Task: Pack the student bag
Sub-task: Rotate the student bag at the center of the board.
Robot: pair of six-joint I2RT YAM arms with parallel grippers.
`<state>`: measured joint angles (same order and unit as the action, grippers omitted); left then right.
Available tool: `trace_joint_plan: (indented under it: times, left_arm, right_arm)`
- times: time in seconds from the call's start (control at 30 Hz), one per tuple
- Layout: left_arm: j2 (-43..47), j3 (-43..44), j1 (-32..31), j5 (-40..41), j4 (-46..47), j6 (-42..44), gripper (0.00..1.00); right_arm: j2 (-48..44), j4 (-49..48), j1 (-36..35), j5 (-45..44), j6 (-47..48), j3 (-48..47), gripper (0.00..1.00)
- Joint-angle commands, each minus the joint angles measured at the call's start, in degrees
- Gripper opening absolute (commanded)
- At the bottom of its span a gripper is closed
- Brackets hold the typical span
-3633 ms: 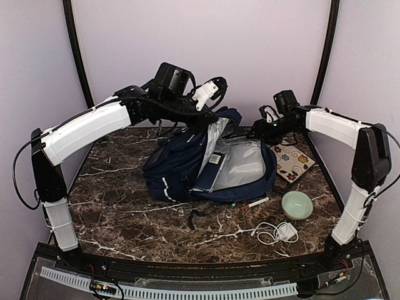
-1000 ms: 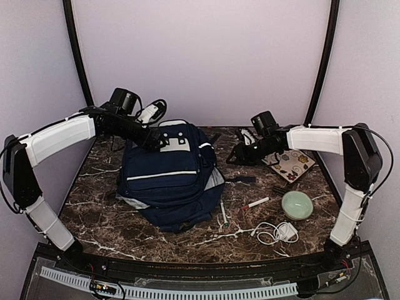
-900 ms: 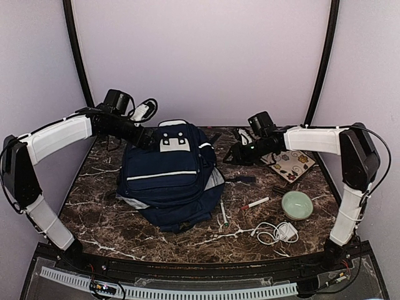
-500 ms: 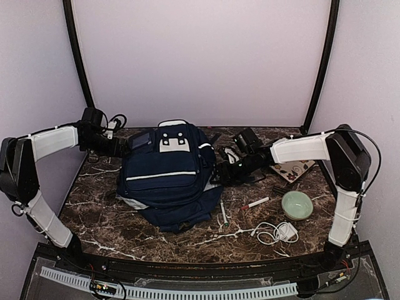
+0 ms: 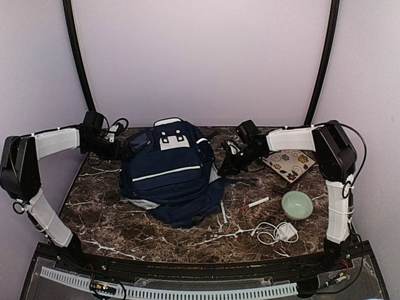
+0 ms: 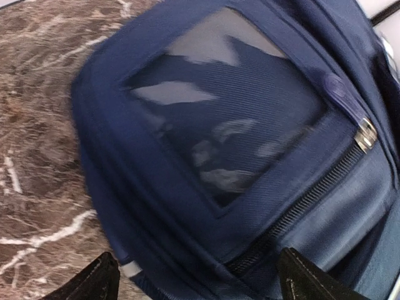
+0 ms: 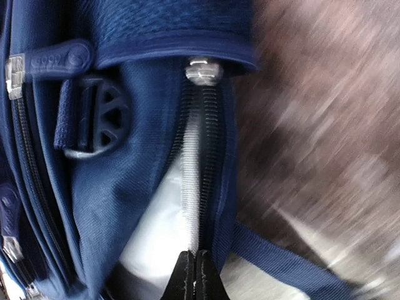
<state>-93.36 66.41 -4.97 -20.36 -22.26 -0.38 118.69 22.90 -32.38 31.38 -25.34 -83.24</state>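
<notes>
The student bag (image 5: 165, 181) lies front-up mid-frame on the worktop (image 5: 106, 212); left claw (image 6: 203, 281), spread wide, flanks its side pocket (image 6: 231, 125), probably to steady it; right claw (image 7: 194, 275), tips pressed together, meets the zip gap (image 7: 199, 156).

Nothing here reads clearly. The rubber zip pull (image 7: 53, 61) on the student bag (image 7: 125, 181), upper left of the right wrist view, carries raised lettering too blurred to make out.
</notes>
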Motion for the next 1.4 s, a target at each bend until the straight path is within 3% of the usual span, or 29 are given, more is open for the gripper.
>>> trace_joint_plan:
  times: [0.0, 0.07, 0.13, 0.2, 0.27, 0.37, 0.47, 0.6, 0.83, 0.93, 1.0, 1.1, 1.13, 1.27, 1.37]
  left_arm:
    - [5.90, -3.95, -1.50, -10.86, -0.05, 0.33, 0.89]
    - [8.48, -4.18, -4.66, -13.73, -1.38, 4.19, 0.87]
    - [9.79, -3.33, -8.69, -14.82, -4.66, 9.47, 0.86]
    - [10.77, -2.32, -10.97, -17.60, -7.86, 12.77, 0.86]
    - [11.85, -1.52, -11.25, -19.02, -10.00, 13.97, 0.85]
    - [12.67, 0.59, -10.99, -10.74, -12.19, 14.17, 0.90]
    - [9.53, 5.05, -6.65, -0.70, -11.85, 8.77, 0.95]
    - [3.31, 9.19, 1.88, -1.73, -7.81, 1.59, 0.99]
    - [-7.60, 10.37, 3.74, -1.51, -0.91, 0.85, 0.99]
    - [-9.26, 7.77, 3.70, -4.82, 2.46, -0.31, 0.96]
    - [-9.84, 6.75, 3.70, -6.69, 2.43, -1.00, 0.91]
    - [-9.55, 4.82, 3.73, -11.21, 0.71, -0.55, 0.77]
    - [-8.75, 3.43, 3.70, -12.47, 0.14, -0.34, 0.70]
    - [-3.97, -2.93, 3.07, -15.75, 1.25, -1.53, 0.49]
    - [0.80, -7.16, 0.87, -15.14, 1.52, -2.38, 0.45]
  right_arm:
    - [8.78, 2.97, 8.42, -1.28, 2.13, -15.99, 0.00]
    - [15.06, 7.26, 11.33, -1.54, 2.28, -28.26, 0.03]
    - [19.00, 10.42, 13.57, -2.42, 1.74, -36.83, 0.18]
    - [20.25, 12.14, 15.23, -3.36, 1.14, -42.01, 0.32]
    - [18.21, 13.02, 15.75, -5.24, 1.86, -42.89, 0.39]
    - [10.41, 11.19, 15.19, -8.56, 3.51, -35.00, 0.46]
    - [-0.64, 6.38, 13.20, -11.37, 4.38, -19.42, 0.52]
    - [-10.77, 2.10, 8.38, -13.18, 3.34, -3.08, 0.61]
    - [-16.75, -11.88, -1.70, -6.88, -6.48, 15.12, 0.72]
    - [-14.74, -16.69, -4.40, -1.64, -9.43, 16.82, 0.71]
    - [-13.69, -19.37, -5.00, -0.02, -10.82, 19.09, 0.62]
    - [-12.32, -21.86, -3.46, 1.17, -12.04, 20.00, 0.24]
    - [-11.89, -22.67, -2.61, 1.92, -12.25, 19.83, 0.15]
    - [-10.78, -24.20, 2.25, 3.20, -12.89, 17.72, 0.11]
    - [-8.80, -22.77, 6.07, 3.40, -11.65, 12.77, 0.10]
